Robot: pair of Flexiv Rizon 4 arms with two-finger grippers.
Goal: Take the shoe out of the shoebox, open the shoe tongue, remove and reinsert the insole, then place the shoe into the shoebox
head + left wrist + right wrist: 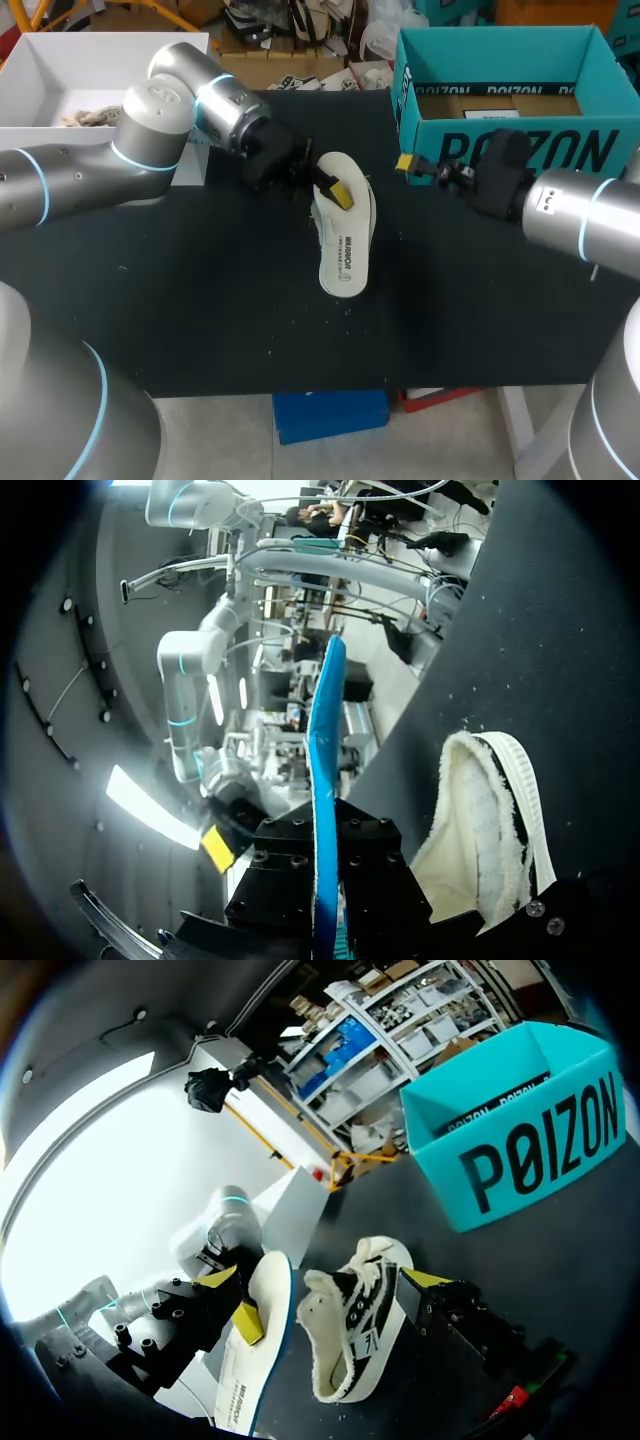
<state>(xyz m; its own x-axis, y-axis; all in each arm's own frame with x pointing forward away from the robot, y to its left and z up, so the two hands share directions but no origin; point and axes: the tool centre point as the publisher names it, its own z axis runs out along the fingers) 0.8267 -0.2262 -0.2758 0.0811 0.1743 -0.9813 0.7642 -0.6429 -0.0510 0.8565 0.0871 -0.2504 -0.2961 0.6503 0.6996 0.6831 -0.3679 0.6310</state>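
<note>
- Nearest, the front strip of the black bench (200, 330) is flecked with pale specks; the left arm (90, 175) comes in over its left edge, the right arm (580, 215) over its right edge
- Farther in, about the middle of the bench, the shoe (352, 1345) lies on the top; it is black and white with a fleecy lining, and its opening faces up; it is out of the shoebox (425, 135)
- Above the shoe, the insole (340, 250) is held up; its face is white and its edge blue; from above it hides most of the shoe; whether its near end touches the shoe cannot be told
- The left gripper (335, 188) is clamped narrow on the insole near its far end; one yellow tip (342, 192) lies across the white face; in the left wrist view the blue edge runs straight out between the two black finger blocks
- Right of the shoe and apart from it, the right gripper hangs over the bench, pointing towards the shoe; it is open
- Farther back, at the far right corner, the teal shoebox stands open at the top, brown card on its floor, just behind the right gripper
- At the far left corner stands a white box (40, 75), open at the top
</note>
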